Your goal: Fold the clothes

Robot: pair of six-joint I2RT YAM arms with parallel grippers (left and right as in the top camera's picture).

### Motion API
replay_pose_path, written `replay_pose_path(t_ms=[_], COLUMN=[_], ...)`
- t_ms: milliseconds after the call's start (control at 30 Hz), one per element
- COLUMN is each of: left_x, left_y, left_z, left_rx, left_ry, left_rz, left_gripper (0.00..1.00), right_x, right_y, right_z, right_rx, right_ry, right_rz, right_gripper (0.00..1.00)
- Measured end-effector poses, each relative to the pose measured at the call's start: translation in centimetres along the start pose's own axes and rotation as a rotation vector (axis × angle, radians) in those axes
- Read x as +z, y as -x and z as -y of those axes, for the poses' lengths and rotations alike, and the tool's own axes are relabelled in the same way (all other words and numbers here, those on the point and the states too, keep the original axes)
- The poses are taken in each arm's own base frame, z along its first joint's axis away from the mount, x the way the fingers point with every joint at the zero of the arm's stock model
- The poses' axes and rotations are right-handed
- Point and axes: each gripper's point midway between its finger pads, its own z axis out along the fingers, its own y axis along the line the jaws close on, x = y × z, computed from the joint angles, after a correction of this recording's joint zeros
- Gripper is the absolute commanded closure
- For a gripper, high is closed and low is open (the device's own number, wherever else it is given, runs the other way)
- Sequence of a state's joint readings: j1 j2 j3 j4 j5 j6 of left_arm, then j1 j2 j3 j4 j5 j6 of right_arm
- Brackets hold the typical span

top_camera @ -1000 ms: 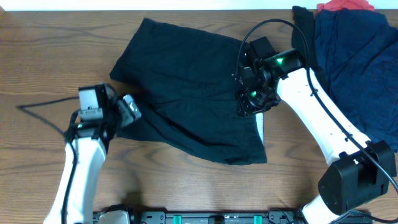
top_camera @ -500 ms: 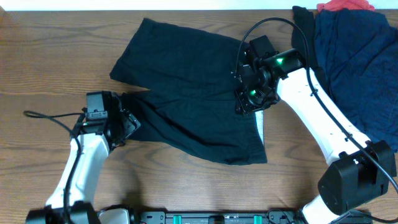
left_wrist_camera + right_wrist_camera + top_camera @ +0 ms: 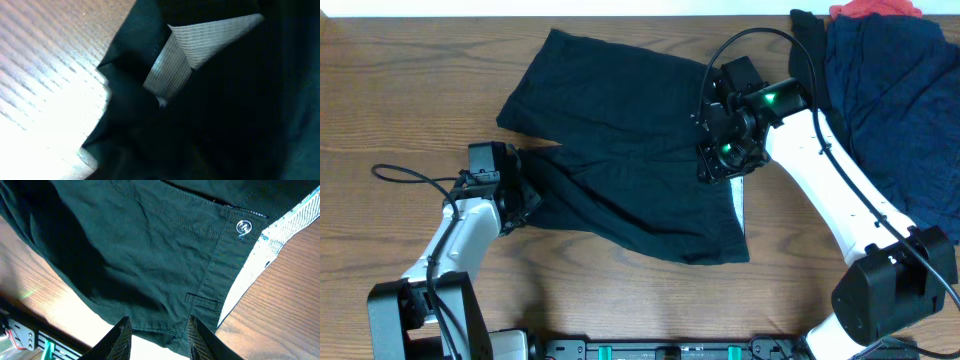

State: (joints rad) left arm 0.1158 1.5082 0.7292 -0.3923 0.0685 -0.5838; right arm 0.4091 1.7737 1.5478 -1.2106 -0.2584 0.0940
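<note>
Fingers (image 3: 123,336) of the right claw (image 3: 160,332) stand a little apart over the waistband edge of the black shorts (image 3: 620,150); whether they actually nip the cloth I cannot tell. Just beyond them a small stitched loop (image 3: 202,300) sits on the band. Further up, a round metal button (image 3: 243,226) carries a stamped mark too small to read. Beside it the pale speckled lining (image 3: 275,230) turns outward onto the wooden table (image 3: 400,90).

Across the garment, the left claw (image 3: 523,190) is down at the shorts' left edge, by a leg hem. Its fingers are lost in dark cloth, so spread or pinching I cannot say. Its own camera shows a strip of pale mesh lining (image 3: 200,42) folded out of the black fabric.

The shorts lie spread flat mid-table. Well to their right, at the far corner, other clothes are heaped: a navy garment (image 3: 890,90), a black garment (image 3: 810,30) along its left side, and a red garment (image 3: 875,10) peeking out behind.
</note>
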Motion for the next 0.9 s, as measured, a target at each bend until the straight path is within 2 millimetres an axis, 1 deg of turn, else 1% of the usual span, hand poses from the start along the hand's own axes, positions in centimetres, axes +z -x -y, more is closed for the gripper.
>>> replay_pose_path(t_ms=[33, 67, 333, 467, 567, 633, 700, 733, 800, 900], left_x=[0.0, 0.0, 0.0, -0.6, -2.5, -4.8, -7.4, -8.3, -10.7, -12.7], left_y=[0.0, 0.0, -0.1, -1.0, -1.6, -1.4, -0.7, -0.4, -0.2, -0.6], left_z=[0.0, 0.0, -0.1, -0.7, -1.1, -1.0, -0.3, -0.1, 0.1, -0.2], left_rx=[0.000, 0.001, 0.004, 0.007, 0.033, 0.062, 0.089, 0.093, 0.110, 0.120], left_ry=[0.000, -0.002, 0.002, 0.025, 0.033, 0.015, -0.025, -0.039, -0.077, -0.103], left_rz=[0.000, -0.002, -0.006, -0.035, -0.046, -0.025, 0.029, 0.052, 0.108, 0.147], left_gripper=[0.89, 0.93, 0.94, 0.94, 0.94, 0.94, 0.94, 0.94, 0.94, 0.94], right_x=[0.0, 0.0, 0.0, 0.0, 0.0, 0.0, 0.0, 0.0, 0.0, 0.0], right_y=[0.0, 0.1, 0.1, 0.1, 0.1, -0.2, -0.6, -0.7, -0.9, -1.2], right_z=[0.0, 0.0, 0.0, 0.0, 0.0, 0.0, 0.1, 0.1, 0.1, 0.1], right_rx=[0.000, -0.001, -0.001, -0.001, -0.001, 0.002, 0.006, 0.008, 0.012, 0.022], right_ry=[0.000, 0.000, 0.000, 0.000, 0.000, -0.001, -0.002, -0.003, -0.003, -0.004], right_rz=[0.001, 0.002, 0.004, 0.004, 0.003, -0.009, -0.023, -0.028, -0.036, -0.048], right_gripper=[0.64, 0.64, 0.64, 0.63, 0.63, 0.64, 0.64, 0.65, 0.76, 0.74])
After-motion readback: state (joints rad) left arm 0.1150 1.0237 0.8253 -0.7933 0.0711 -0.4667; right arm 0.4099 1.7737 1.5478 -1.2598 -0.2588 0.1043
